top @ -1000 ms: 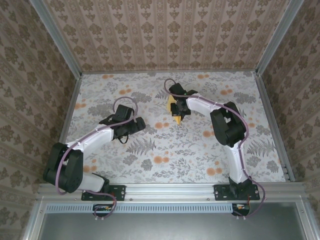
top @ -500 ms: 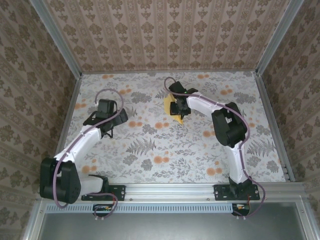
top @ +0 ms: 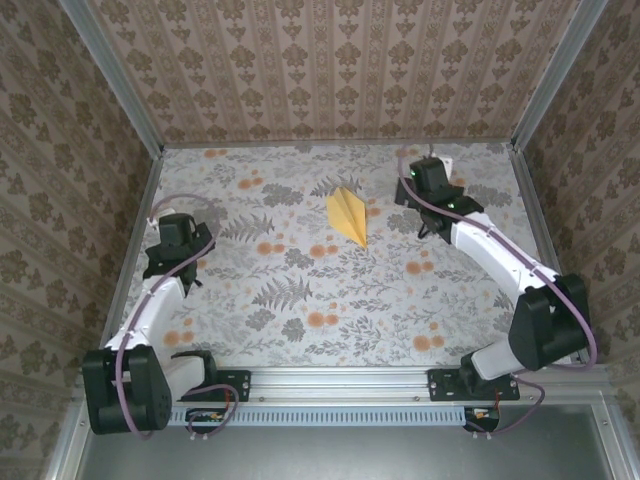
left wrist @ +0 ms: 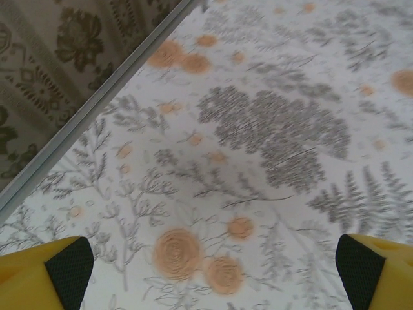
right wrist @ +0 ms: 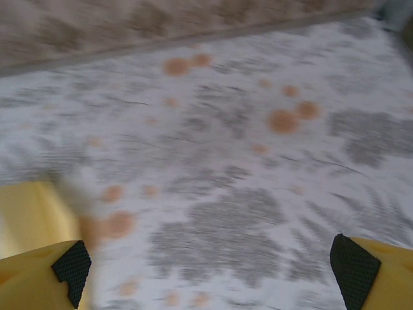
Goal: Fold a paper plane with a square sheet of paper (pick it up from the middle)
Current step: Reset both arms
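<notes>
The yellow-orange sheet is folded into a narrow dart, the paper plane. It lies flat on the floral table at the middle back, its point toward the front right, with nothing touching it. My right gripper hovers to its right near the back wall, open and empty. A blurred pale yellow patch sits at the left edge of the right wrist view; I cannot tell what it is. Far to the left, by the side rail, my left gripper hangs open and empty over the print.
Patterned walls close in the table at the back and both sides, with a metal rail along the left edge close to my left gripper. Orange flower blotches are only print.
My right gripper has let go of the plane and swung right toward the back corner. My left arm has pulled away to the left wall. The plane now lies alone.
</notes>
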Controlling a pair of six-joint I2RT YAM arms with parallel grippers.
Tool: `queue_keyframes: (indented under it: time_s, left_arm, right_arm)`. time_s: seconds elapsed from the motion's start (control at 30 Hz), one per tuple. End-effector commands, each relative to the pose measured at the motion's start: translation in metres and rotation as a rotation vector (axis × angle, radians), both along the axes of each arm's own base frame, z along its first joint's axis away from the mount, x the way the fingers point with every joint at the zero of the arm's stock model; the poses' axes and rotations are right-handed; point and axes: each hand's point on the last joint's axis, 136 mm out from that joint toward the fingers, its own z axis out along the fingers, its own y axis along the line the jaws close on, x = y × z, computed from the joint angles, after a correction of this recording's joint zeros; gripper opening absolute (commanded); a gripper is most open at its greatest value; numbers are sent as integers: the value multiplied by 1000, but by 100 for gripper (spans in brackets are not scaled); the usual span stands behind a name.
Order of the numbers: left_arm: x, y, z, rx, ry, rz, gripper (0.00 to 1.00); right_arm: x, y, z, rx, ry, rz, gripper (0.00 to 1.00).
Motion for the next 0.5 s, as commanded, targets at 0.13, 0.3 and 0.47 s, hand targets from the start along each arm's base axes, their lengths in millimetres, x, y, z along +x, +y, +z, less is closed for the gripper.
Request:
queue_keyframes:
  time_s: [0.13, 0.3, 0.47]
  left_arm:
    - [13, -1, -7, 146, -161, -123, 100]
    - [29, -24, -14, 151, -196, -288, 100]
    - [34, -41, -3, 151, -331, -376, 100]
  right_arm:
    - [-30, -84, -37, -180, -100, -171, 100]
    - [-31, -92, -67, -176, -149, -136, 100]
    - [-19, -73, -71, -156, -237, 2, 100]
